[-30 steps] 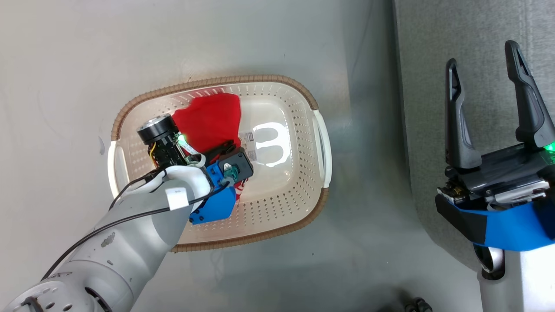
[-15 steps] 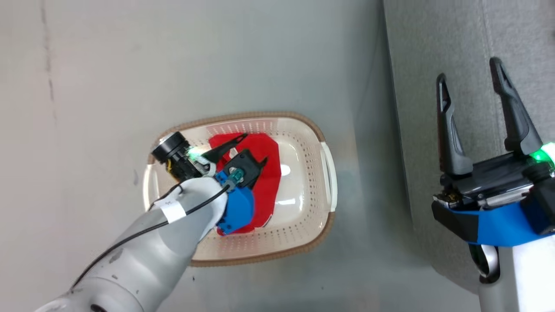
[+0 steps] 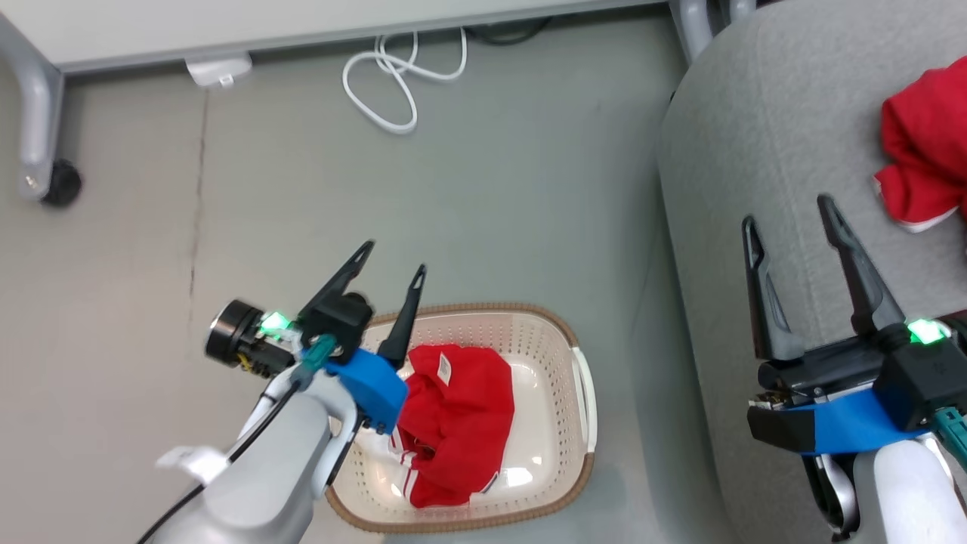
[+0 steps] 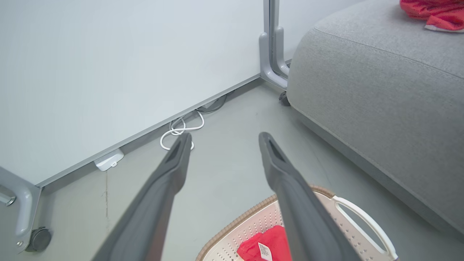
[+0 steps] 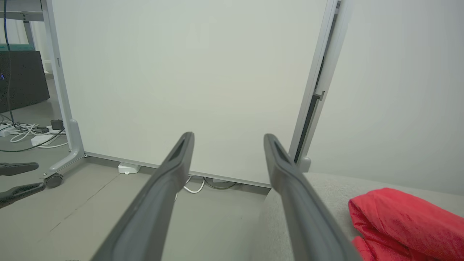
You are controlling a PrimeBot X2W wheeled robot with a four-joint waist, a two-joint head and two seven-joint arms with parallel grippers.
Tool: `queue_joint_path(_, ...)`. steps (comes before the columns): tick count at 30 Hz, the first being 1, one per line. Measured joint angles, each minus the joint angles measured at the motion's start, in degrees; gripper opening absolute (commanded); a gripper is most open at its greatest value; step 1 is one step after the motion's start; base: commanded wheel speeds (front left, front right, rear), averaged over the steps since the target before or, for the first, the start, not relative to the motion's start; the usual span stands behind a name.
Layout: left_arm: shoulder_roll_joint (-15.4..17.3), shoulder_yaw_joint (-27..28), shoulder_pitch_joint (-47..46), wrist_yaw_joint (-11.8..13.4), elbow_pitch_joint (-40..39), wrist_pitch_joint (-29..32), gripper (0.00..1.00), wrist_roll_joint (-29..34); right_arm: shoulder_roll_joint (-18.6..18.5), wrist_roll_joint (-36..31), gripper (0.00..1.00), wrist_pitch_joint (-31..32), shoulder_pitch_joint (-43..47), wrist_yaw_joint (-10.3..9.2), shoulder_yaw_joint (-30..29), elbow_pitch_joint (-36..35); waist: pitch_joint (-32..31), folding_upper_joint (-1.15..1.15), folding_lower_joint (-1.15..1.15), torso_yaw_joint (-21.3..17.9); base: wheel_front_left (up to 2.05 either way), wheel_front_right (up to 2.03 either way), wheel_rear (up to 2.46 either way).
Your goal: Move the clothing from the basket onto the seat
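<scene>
Head view: the left gripper [image 3: 395, 257] hangs over the basket's [image 3: 555, 355] far rim, fingers apart, empty. A red garment [image 3: 461, 415] lies crumpled inside the basket. Right of the basket, the right gripper [image 3: 786, 211], spread and empty, hovers over the seat [image 3: 755, 136], which bears a second garment [image 3: 925, 159].

Left wrist view: the basket's garment shows its white tag.

Right wrist view: the second garment rests on the seat.

The cloth looks light and limp; pinching a raised fold mid-heap should lift it.

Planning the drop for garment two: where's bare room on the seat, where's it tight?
Free: the seat between its floor-side edge and the red garment lying on it; the open right hand hovers over the near part. Crowded: the basket, where the second garment covers most of the bottom, bare only on its seat side.
</scene>
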Motion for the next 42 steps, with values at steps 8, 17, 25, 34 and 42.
queue_joint_path(8,1.4,15.1,13.3,2.3,-12.4,0.0,1.00,2.9,0.1,1.0,1.00,0.0,4.4,0.00,-0.7,2.6,-8.6,0.00,-0.01,-0.5,0.00,0.00,0.00)
queue_joint_path(17,1.0,27.2,25.2,2.3,-23.0,0.0,1.00,7.5,0.5,2.6,1.00,0.0,9.0,0.00,-1.8,4.0,-15.9,0.00,0.00,-1.0,0.00,0.00,0.00)
queue_joint_path(25,0.5,34.6,33.9,1.4,-29.3,0.0,1.00,9.7,1.0,3.5,1.00,0.0,12.6,0.00,-2.1,4.4,-20.1,0.00,0.00,-0.6,0.00,0.00,0.00)
queue_joint_path(34,-1.3,38.9,39.2,-0.4,-32.2,0.0,1.00,10.5,1.4,3.9,1.00,0.0,15.7,0.00,-3.5,3.7,-21.8,0.00,0.01,0.4,0.00,0.00,0.00)
queue_joint_path(42,-2.9,40.4,40.8,-2.0,-32.3,0.0,1.00,11.5,1.8,4.0,1.00,0.0,16.9,0.00,-3.9,3.9,-22.3,0.00,0.01,0.7,0.00,0.00,0.00)
